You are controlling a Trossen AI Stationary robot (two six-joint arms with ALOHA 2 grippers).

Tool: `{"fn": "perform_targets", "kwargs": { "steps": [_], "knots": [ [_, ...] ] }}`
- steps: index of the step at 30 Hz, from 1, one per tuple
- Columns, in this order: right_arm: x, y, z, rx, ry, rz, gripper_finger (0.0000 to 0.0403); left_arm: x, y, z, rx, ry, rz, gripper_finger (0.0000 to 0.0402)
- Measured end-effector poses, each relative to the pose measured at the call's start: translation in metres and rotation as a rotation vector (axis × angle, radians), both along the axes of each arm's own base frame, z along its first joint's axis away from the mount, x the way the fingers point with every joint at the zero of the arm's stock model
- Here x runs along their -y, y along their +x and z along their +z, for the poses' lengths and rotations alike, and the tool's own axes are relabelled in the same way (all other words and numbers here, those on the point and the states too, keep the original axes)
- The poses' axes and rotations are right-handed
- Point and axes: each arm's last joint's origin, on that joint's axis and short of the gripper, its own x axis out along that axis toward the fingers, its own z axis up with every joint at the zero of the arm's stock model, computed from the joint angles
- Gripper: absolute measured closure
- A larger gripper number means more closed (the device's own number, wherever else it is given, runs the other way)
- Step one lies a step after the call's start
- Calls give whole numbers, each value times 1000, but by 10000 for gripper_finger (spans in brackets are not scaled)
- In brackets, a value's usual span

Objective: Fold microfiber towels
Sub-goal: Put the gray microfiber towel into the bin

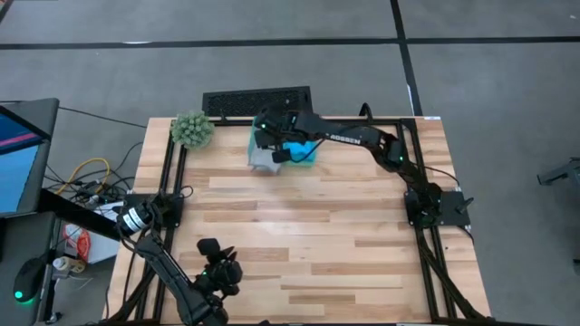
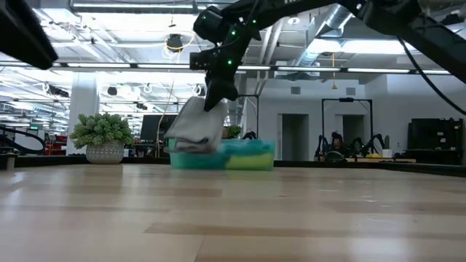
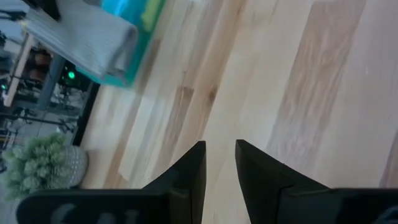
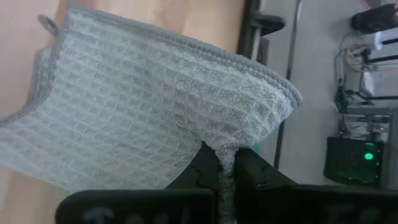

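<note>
One light grey waffle-weave microfiber towel (image 4: 155,106) hangs pinched between the fingers of the right gripper (image 4: 225,163), lifted above the translucent teal-green rectangular tray (image 2: 247,156) at the far edge of the pale wooden tabletop (image 1: 308,235); its lower folds droop against the tray's near rim. Yellow and blue cloth show inside the tray (how many pieces is hard to tell). The left gripper (image 3: 219,163) waits raised near the front left corner, fingers slightly parted around nothing. The grip looks to be on a bunched bit of towel, so the cloth may slip free mid-carry, or its trailing folds could catch the rim and drag the tray toward the fuzzy green plant ball (image 1: 191,129).
</note>
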Motion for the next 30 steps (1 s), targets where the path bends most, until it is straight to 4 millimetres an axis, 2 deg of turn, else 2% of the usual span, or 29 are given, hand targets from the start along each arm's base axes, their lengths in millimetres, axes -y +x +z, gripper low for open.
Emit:
{"fn": "perform_targets", "kwargs": {
  "steps": [5,9,18,23,27,30],
  "knots": [
    [15,-3,8,3,-32,21,371,0,-1,0,-19,-14,12,322],
    [36,-9,10,8,-46,13,370,0,-1,0,-15,-15,15,322],
    [80,-9,-34,-29,-5,10,369,-1,2,0,0,4,1,322],
    [86,0,-60,-58,-39,37,360,-3,4,0,1,4,9,322],
    [86,4,-58,-25,-62,52,330,-4,5,0,4,6,11,322],
    [86,5,-54,-7,-91,39,287,-4,5,0,23,17,2,322]
  ]
}}
